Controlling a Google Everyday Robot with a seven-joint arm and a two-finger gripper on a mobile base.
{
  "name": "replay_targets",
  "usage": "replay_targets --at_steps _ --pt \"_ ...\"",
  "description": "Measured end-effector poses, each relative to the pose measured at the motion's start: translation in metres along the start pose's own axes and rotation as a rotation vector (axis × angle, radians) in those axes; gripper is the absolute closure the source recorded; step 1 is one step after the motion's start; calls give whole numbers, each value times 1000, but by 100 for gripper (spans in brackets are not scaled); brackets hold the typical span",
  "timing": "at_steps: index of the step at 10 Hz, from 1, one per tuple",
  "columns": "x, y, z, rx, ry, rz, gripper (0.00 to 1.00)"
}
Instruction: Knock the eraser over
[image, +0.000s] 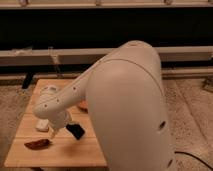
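Observation:
A small black block, part of my gripper, is above the wooden table (30, 152), near the middle of its front half, and it looks tilted. My gripper (53, 131) hangs from the white arm's wrist (50, 107), well above the table. Which thing is the eraser does not show. The arm's large white shell (130, 105) hides the right part of the table.
A flat white rectangular object (42, 125) lies left of the gripper. An elongated reddish-brown object (37, 144) lies near the front left edge. An orange thing (82, 105) peeks out behind the arm. A dark wall with rails stands behind the table.

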Motion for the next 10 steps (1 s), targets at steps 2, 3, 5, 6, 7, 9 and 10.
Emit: replay_targets --at_steps 2,3,5,6,7,9,10 --pt "0 5 -2 -21 -17 -13 20" --pt "0 8 -3 -30 -23 -23 20" --pt "-1 12 -5 -44 -35 -39 20" --pt "-2 15 -6 -48 -40 -49 20" --pt "-5 19 -7 -53 -46 -61 20" --pt "-7 24 -8 -51 -49 -71 20" --pt "-6 20 -9 -46 -49 -69 20"
